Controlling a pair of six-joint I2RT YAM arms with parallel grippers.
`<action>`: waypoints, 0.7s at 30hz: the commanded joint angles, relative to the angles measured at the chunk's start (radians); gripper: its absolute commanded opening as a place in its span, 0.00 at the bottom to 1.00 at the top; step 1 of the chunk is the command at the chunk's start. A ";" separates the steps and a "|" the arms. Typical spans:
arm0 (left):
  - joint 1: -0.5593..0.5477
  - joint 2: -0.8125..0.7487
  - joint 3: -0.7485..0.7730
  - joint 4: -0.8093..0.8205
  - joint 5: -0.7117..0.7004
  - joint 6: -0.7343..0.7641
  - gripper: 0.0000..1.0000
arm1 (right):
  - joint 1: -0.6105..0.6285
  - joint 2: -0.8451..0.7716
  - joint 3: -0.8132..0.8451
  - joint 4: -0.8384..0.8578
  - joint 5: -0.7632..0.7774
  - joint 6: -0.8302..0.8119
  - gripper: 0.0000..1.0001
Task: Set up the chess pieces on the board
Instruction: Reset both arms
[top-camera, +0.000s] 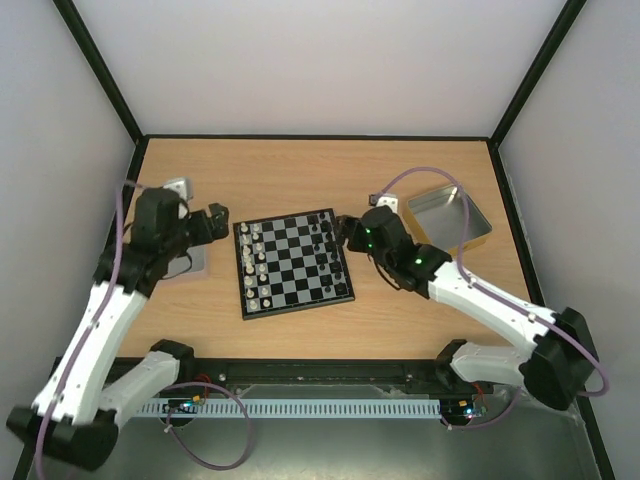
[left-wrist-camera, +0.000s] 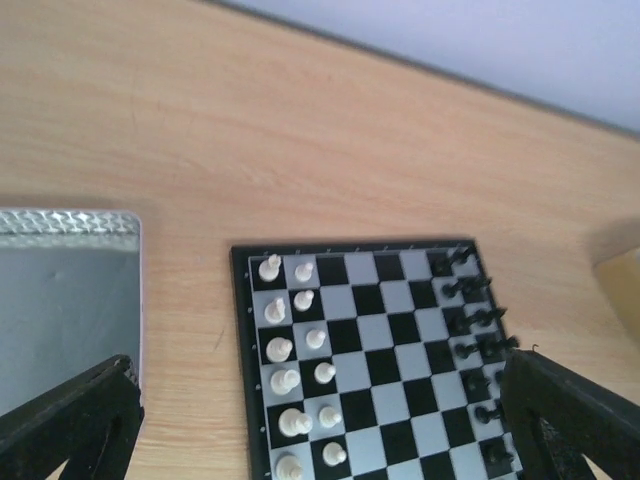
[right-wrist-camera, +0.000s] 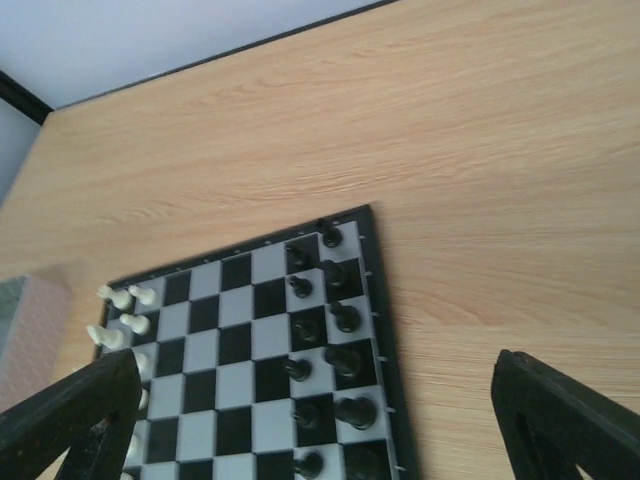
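The board (top-camera: 293, 263) lies in the middle of the table. Cream-white chess pieces (top-camera: 252, 262) stand in two columns along its left side, and black pieces (top-camera: 330, 250) line its right side. My left gripper (top-camera: 222, 222) hovers just off the board's far left corner. It is open, and its dark fingers (left-wrist-camera: 75, 420) are spread wide with nothing between them. In the left wrist view the white pieces (left-wrist-camera: 290, 350) stand below it. My right gripper (top-camera: 346, 231) is at the board's far right corner, open and empty. In the right wrist view the black pieces (right-wrist-camera: 335, 345) sit below its fingers (right-wrist-camera: 565, 415).
A silver tin (top-camera: 186, 262) lies under my left arm, left of the board, and shows as the tin (left-wrist-camera: 60, 320) in the left wrist view. A second open tin (top-camera: 448, 215) sits at the back right. White walls with black edges close in the table.
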 joint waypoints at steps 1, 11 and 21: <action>0.006 -0.236 -0.096 0.111 -0.038 -0.003 0.99 | -0.004 -0.157 0.002 -0.151 0.086 -0.083 1.00; 0.006 -0.540 -0.107 0.012 -0.160 -0.008 0.99 | -0.004 -0.533 -0.031 -0.350 0.316 -0.062 0.98; 0.006 -0.685 -0.043 -0.055 -0.249 0.021 0.99 | -0.004 -0.861 -0.020 -0.483 0.482 -0.017 0.98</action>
